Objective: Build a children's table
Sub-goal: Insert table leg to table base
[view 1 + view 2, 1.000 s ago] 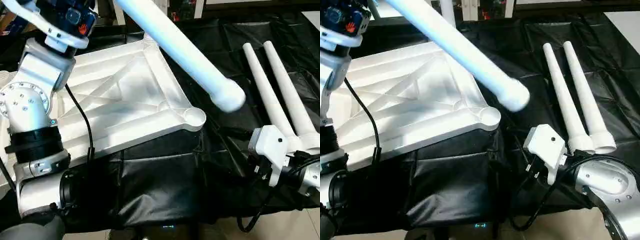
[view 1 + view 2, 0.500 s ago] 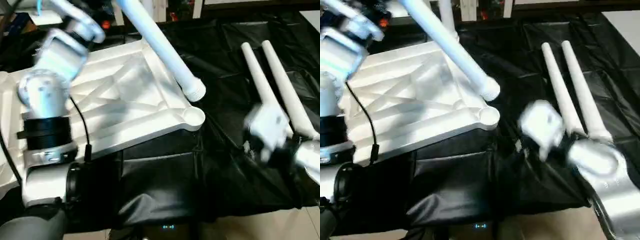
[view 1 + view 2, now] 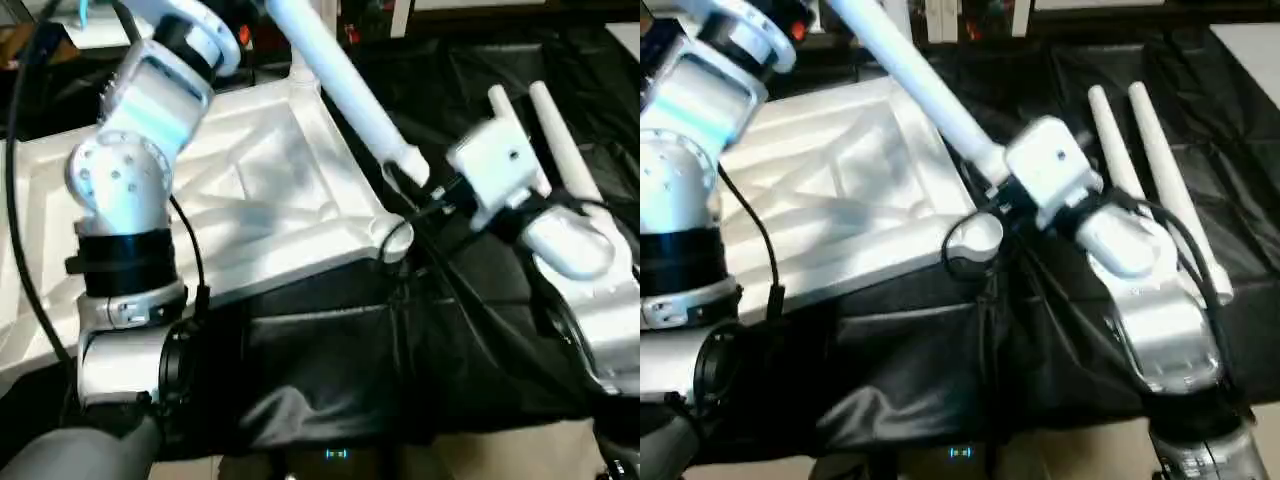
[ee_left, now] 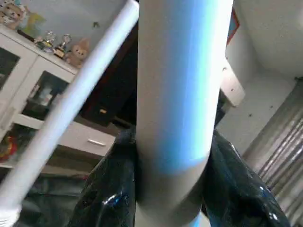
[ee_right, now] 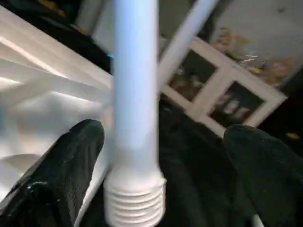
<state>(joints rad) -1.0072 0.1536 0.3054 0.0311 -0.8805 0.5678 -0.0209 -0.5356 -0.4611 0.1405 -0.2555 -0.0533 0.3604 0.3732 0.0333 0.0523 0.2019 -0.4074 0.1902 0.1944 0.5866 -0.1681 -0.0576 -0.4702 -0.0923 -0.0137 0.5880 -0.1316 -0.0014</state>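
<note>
Seating a long white tapered plastic leg (image 3: pixel 340 75) in the near corner socket (image 3: pixel 392 236) of the upturned white ribbed tabletop (image 3: pixel 250 200).

The left gripper (image 4: pixel 173 189) clamps the leg's shaft between its fingers; the right gripper (image 5: pixel 156 161) stands wide open, its fingers flanking the threaded end without touching. Judged next: steady that end, then lower it into the socket just beyond the right fingertips.

Silver forearms (image 3: pixel 125 190), black cables (image 3: pixel 455 290), glossy black jaws.
</note>
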